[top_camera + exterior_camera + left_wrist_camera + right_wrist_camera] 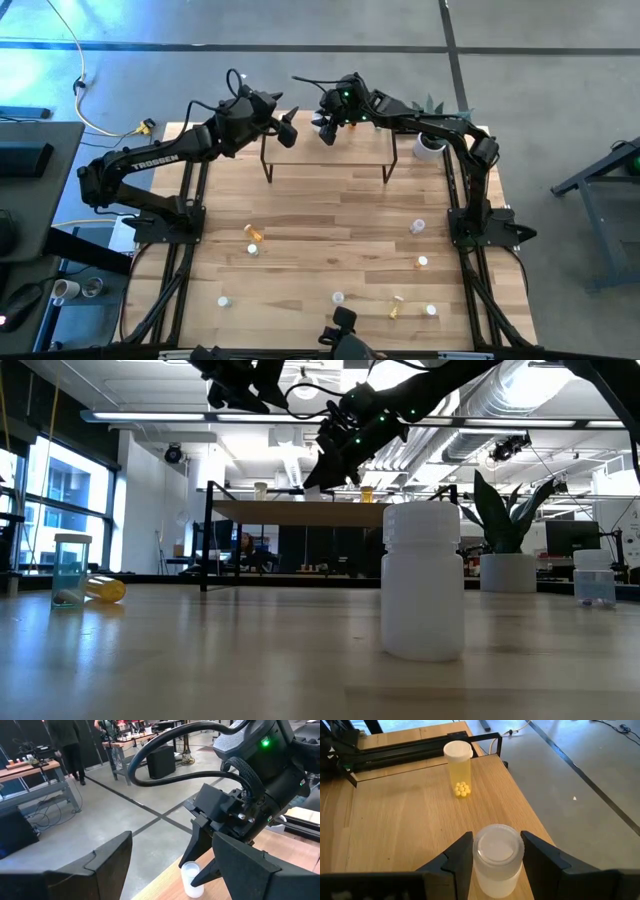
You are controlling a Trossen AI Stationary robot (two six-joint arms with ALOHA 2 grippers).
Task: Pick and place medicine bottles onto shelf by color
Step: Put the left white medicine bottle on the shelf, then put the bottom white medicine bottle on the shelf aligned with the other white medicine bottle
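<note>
**Medicine bottle on the shelf edge: let go without tipping it**

Frosted white cylindrical medicine bottle (497, 862) standing upright on the low light-wood shelf board (395, 820), close to its outer edge, with floor beyond. Right gripper (496, 840) down around it, dark fingers pressed against both sides just under the lid, no gap visible on either side. Judged to be the moment of setting down.

To do it well: spread the fingers evenly so neither one drags the bottle sideways. Lift straight up, clear of the lid, before swinging away. Avoid any push toward the edge, where a nudge could likely send it off. Keep clear of the yellow-tinted clear bottle with the white cap and yellow pills (458, 767), standing farther along the same board, well apart. Worth checking whether the colour grouping suits that neighbour.

Left gripper (288, 128) held above the shelf's other end, fingers wide apart, nothing between them; best kept waiting there.

Right wrist view: showing finger contact and nearness to the edge. Left wrist view: same bottle (191, 879) from the side, base flat on the wood. High view: several bottles (255, 235) left scattered on the near half of the table, so plenty to do. Low view: shelf (300, 513) far back, partly hidden behind a white bottle (422, 580) up close.
</note>
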